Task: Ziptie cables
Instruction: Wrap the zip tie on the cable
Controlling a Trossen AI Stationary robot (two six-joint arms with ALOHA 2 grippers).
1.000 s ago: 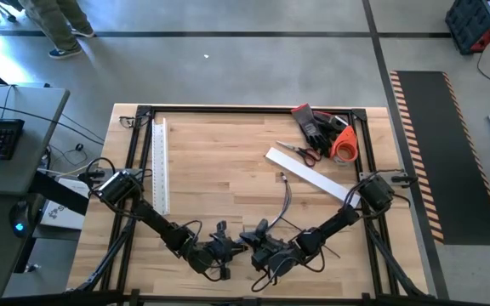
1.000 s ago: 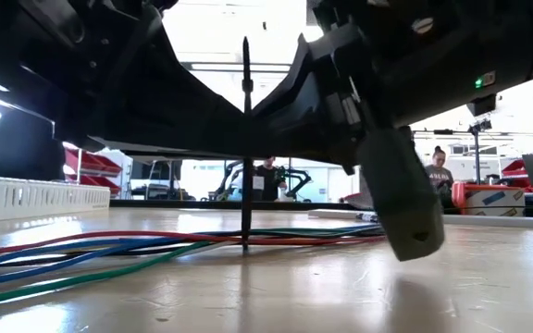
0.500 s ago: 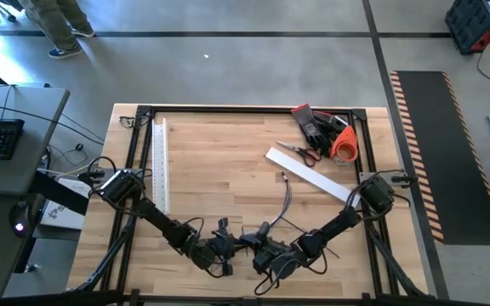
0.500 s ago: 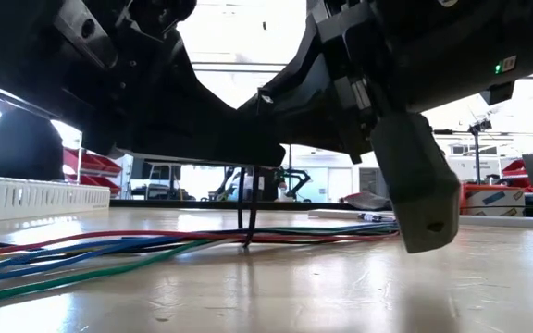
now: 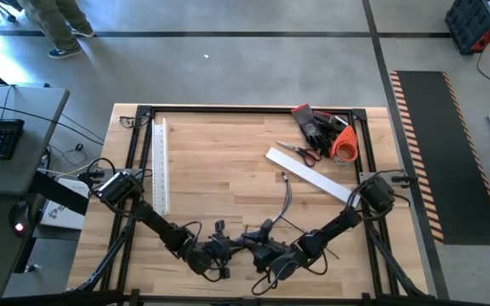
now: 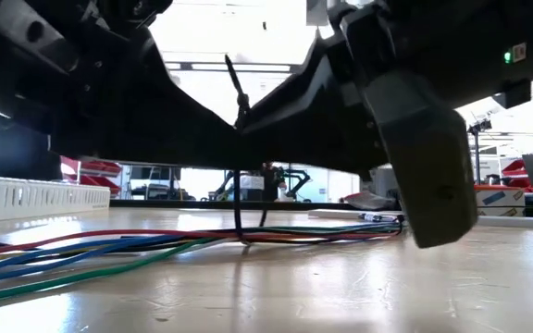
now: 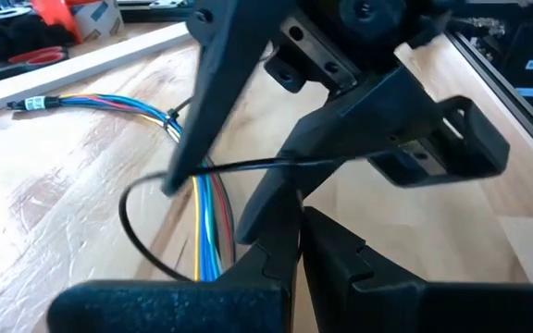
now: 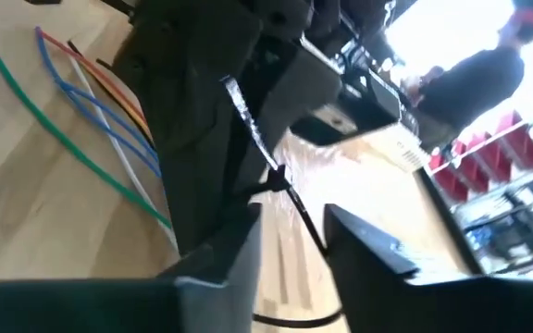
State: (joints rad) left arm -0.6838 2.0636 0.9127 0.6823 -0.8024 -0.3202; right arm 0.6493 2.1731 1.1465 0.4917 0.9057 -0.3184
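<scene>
The cables, a limp bunch of blue, red, green and grey wires, lie on the wooden table near its front middle. A thin black ziptie is looped around them, and its tail slants up between the two grippers. My left gripper is shut and meets my right gripper just above the bunch. My right gripper is open. The ziptie's strand runs between its fingers; whether they touch it I cannot tell. My left gripper is shut on the ziptie close to its head, coming in nearly level from the table's left. Its own fingers hide the exact spot. The loop hangs below the grip around the cables, which rest on the table.
A white slotted duct lies along the left side, and a flat white strip lies at the right. Scissors, black gloves and an orange roll sit at the far right corner. People stand in the room beyond.
The ziptie stood as one straight upright strip a second ago. It now hangs as a short loop around the cables, with only a short tail slanting above the grippers. My right gripper has rolled about its own axis. The cables have stayed in place.
</scene>
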